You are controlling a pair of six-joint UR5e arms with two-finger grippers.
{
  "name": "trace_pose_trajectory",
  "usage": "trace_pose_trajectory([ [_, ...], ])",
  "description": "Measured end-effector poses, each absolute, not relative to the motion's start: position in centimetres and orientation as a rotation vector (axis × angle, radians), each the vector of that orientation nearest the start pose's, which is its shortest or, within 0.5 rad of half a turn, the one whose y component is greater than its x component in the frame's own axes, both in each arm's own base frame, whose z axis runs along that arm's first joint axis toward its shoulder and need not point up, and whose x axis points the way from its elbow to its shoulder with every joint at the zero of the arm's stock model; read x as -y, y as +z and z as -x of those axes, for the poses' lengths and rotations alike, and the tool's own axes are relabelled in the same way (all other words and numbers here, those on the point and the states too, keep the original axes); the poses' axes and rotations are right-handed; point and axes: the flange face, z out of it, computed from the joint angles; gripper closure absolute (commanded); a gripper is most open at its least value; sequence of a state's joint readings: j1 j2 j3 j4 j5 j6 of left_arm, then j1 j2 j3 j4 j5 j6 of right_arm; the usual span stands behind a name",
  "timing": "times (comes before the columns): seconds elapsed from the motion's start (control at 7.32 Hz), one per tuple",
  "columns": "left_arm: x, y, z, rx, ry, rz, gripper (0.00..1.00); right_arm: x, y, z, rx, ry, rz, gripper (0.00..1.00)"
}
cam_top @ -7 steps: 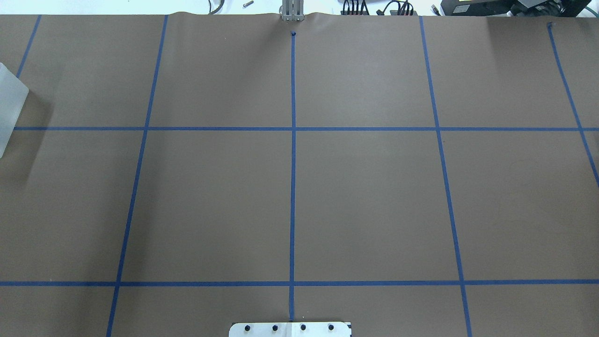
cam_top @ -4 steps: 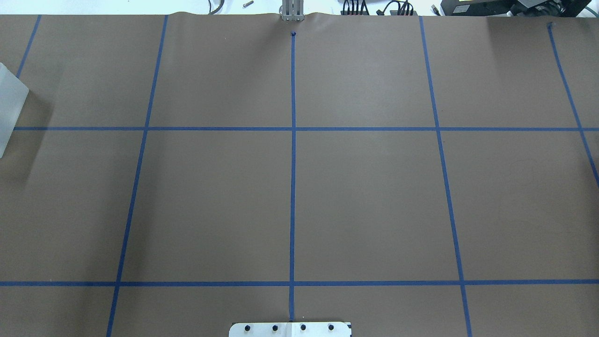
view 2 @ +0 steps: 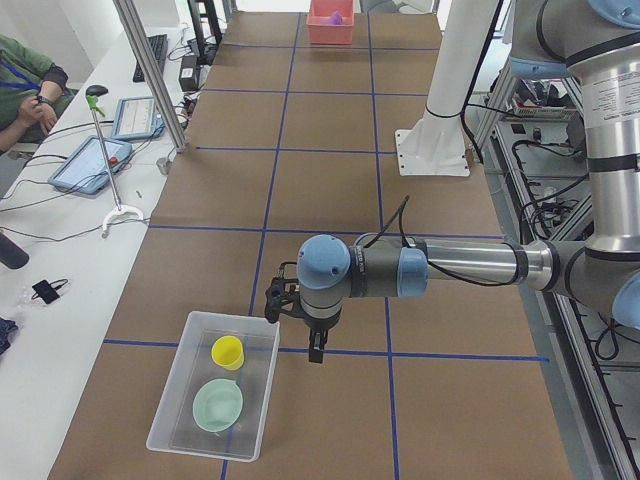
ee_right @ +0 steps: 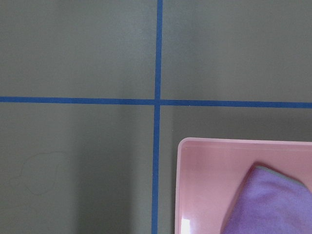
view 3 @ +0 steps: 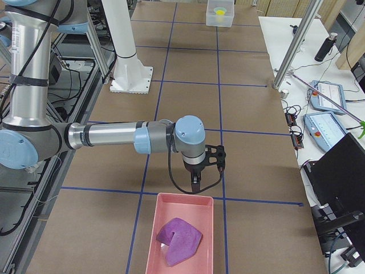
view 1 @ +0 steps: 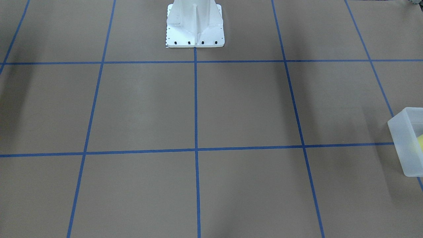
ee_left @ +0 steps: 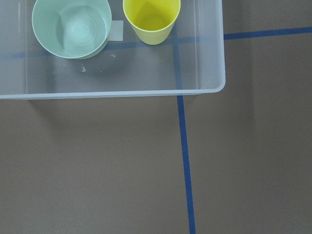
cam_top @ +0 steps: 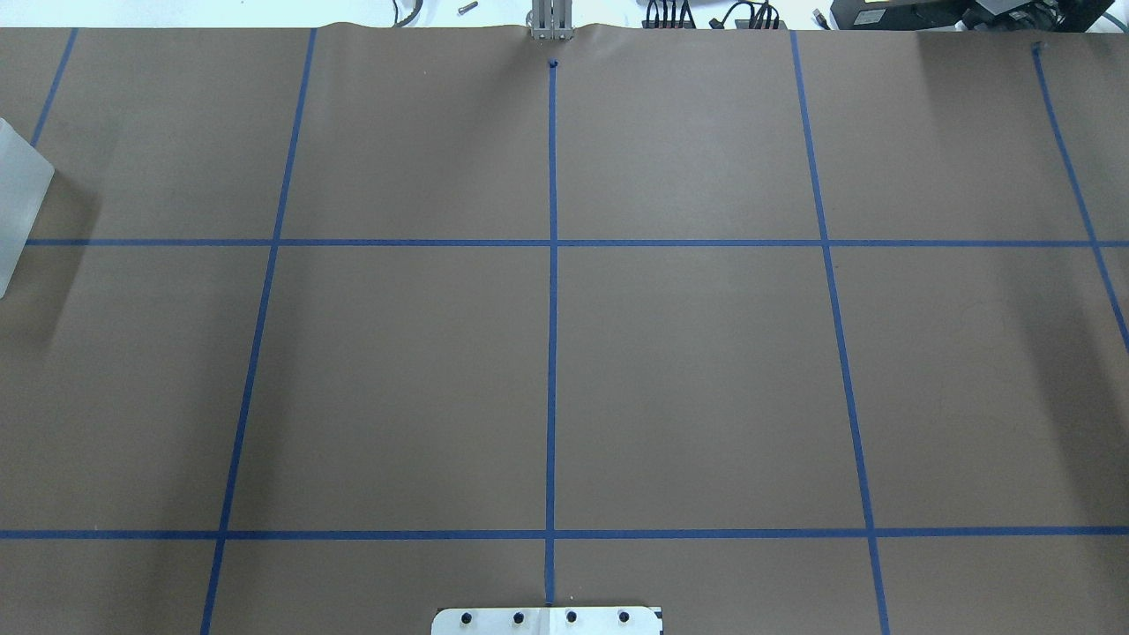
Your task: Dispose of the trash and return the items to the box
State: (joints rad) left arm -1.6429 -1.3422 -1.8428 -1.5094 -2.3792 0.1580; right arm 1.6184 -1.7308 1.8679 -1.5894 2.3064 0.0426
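The yellow cup [ee_left: 151,19] stands upright in the translucent box [ee_left: 122,92] beside a mint-green bowl [ee_left: 71,28]. In the exterior left view the cup [view 2: 228,352] and bowl [view 2: 218,405] sit in the box [view 2: 262,410]. My left gripper [view 2: 313,342] hangs just beside the box's long wall, fingers pointing down; I cannot tell whether it is open or shut. My right gripper [view 3: 195,184] hangs just short of a pink tray [view 3: 149,240] that holds a purple cloth [view 3: 179,240]; I cannot tell its state either. Neither wrist view shows fingers. A corner of the box [cam_top: 18,194] shows at the overhead view's left edge.
The white robot pedestal [view 1: 195,26] stands at the table's robot side. The brown table cover carries a blue tape grid [cam_top: 552,242]. A side bench with tablets [view 2: 100,160] and a seated person [view 2: 30,90] runs along the far side, behind a metal post [view 2: 150,70].
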Motion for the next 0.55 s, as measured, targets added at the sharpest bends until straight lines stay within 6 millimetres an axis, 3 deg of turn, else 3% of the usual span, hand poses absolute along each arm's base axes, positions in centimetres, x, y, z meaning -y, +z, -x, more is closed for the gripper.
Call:
trace_pose_trajectory([
  [0.14, 38.9, 63.0, 9.0, -0.805, 0.074, -0.076, 0.01, 41.4, 58.6, -8.6, 0.705, 0.021, -0.097, 0.0],
  [0.55, 38.8, 63.1, 8.9, -0.805, 0.073, -0.073, 0.01, 39.8, 59.8, -9.0, 0.629, -0.02, -0.072, 0.0],
])
